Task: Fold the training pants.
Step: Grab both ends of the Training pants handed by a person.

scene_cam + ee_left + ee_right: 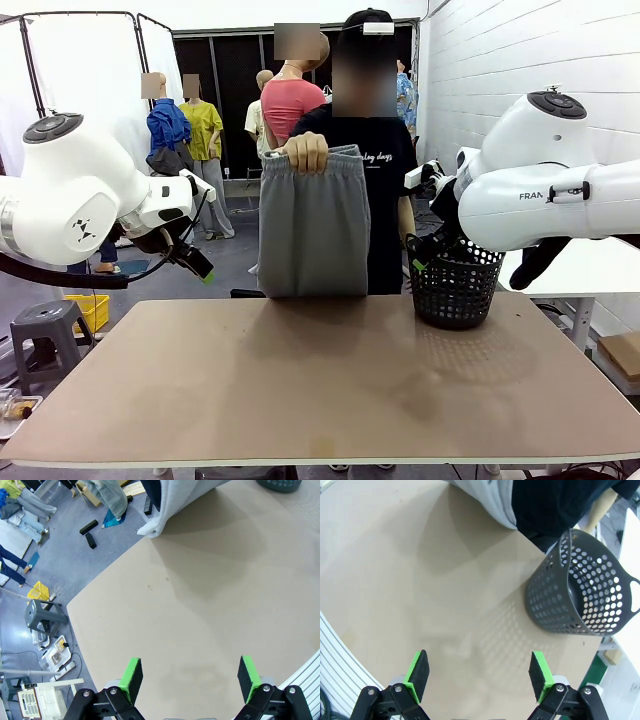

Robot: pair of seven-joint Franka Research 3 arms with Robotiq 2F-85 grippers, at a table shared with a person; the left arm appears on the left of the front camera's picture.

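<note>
Left gripper [190, 672] and right gripper [479, 667], both spread, hover over the desk [320, 380], well apart from the training pants [313, 225] a person holds up.

L arm [80, 195] bent in from left side, R arm [540, 190] from right, both raised. L gripper [190, 675] fingers wide apart, empty; R gripper [479, 672] likewise wide, empty.

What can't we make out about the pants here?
- Front view: training pants hang from the person's hand; the front layer hides whether they are doubled over.
- Left wrist view: top edge cuts them off past one corner.
- Right wrist view: top edge cuts them off too.
</note>
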